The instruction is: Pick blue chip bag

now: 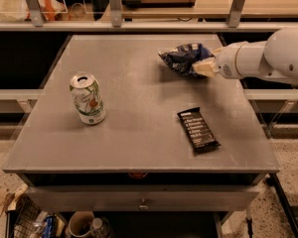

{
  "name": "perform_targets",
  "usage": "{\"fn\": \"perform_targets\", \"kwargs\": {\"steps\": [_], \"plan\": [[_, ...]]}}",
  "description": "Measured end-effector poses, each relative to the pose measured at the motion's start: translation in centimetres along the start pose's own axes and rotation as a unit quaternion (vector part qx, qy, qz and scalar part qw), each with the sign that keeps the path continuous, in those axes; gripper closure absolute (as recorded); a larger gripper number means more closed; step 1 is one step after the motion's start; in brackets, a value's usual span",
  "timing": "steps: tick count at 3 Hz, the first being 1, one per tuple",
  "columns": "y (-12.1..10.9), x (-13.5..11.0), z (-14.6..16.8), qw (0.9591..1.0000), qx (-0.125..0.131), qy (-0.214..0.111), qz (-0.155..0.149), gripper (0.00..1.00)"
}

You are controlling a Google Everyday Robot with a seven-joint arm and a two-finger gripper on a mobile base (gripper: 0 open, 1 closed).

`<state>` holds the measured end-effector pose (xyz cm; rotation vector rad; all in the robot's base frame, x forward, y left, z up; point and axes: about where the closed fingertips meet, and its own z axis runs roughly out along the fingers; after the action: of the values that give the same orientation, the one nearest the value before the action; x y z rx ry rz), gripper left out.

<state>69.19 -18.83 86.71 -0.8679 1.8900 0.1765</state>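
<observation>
The blue chip bag [183, 58] is a crumpled navy foil bag with white markings at the back right of the grey table [139, 148]. My gripper [200, 66] reaches in from the right on a white arm [268, 58]. Its cream fingers [205, 69] are closed on the bag's right end. The bag rests on the table, with a shadow under it.
A green and white soda can [87, 99] stands upright at the left. A flat black bar wrapper [198, 129] lies at the front right. A shelf rail with metal posts [114, 6] runs behind the table. Bins and clutter sit on the floor under the front edge.
</observation>
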Motion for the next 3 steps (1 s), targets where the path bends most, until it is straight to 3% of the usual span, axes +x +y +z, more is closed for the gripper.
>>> {"fn": "perform_targets", "kwargs": {"steps": [1, 3], "plan": [[-0.2, -1.8, -1.3, 0.9993, 0.004, -0.036, 0.006, 1.00], [-0.7, -7.6, -6.0, 0.9934, 0.013, -0.114, 0.005, 1.00]]}}
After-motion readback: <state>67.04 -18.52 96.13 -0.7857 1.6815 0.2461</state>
